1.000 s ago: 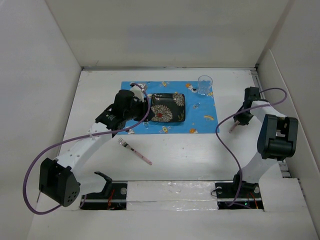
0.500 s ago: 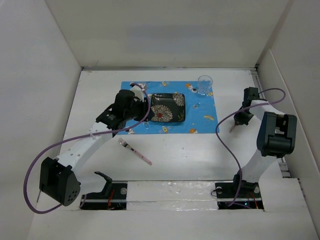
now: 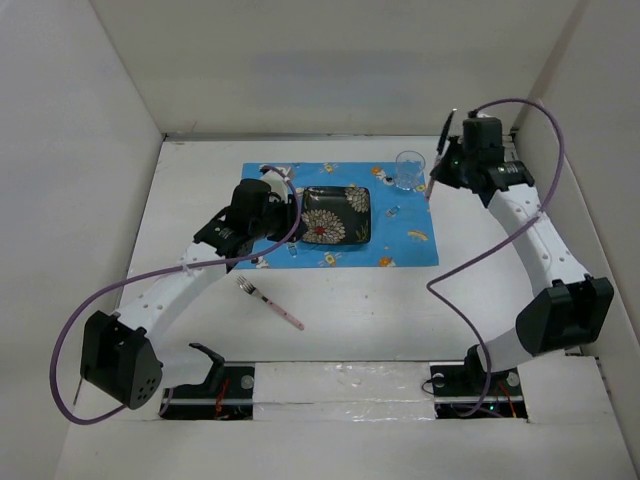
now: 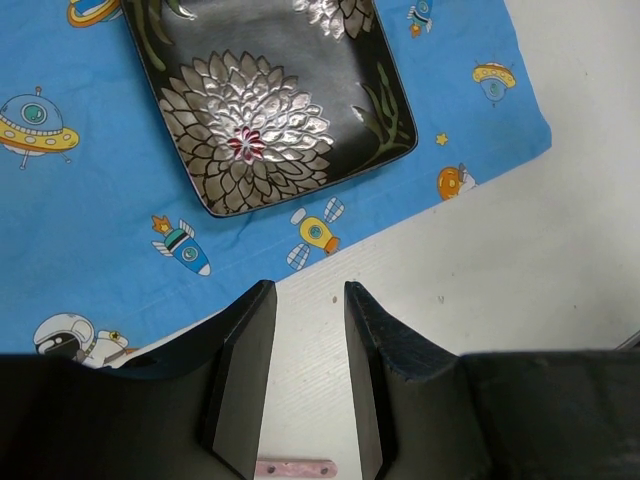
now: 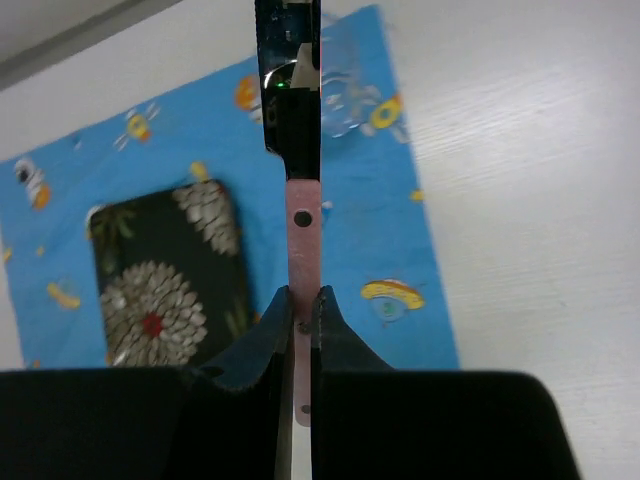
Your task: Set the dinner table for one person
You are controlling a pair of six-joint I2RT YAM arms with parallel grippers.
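The white dinner table (image 3: 380, 310) holds a blue space-print placemat (image 3: 400, 225) with a black floral square plate (image 3: 335, 214) and a clear glass (image 3: 409, 170) on it. My right gripper (image 3: 441, 170) is shut on a pink-handled knife (image 3: 447, 130), held in the air just right of the glass; the wrist view shows its jaws (image 5: 302, 295) clamped on the handle (image 5: 302, 225), above the placemat's right edge. My left gripper (image 3: 292, 213) is open and empty beside the plate's left edge (image 4: 305, 290). A pink-handled fork (image 3: 268, 301) lies on the table near the front.
White panels wall in the table at left, back and right. The right arm's purple cable (image 3: 520, 110) loops high over the back right corner. The fork's handle tip (image 4: 293, 468) shows below my left fingers.
My right arm has swung from the table's right side up to the far right corner of the placemat, carrying the knife. The left arm has barely moved.
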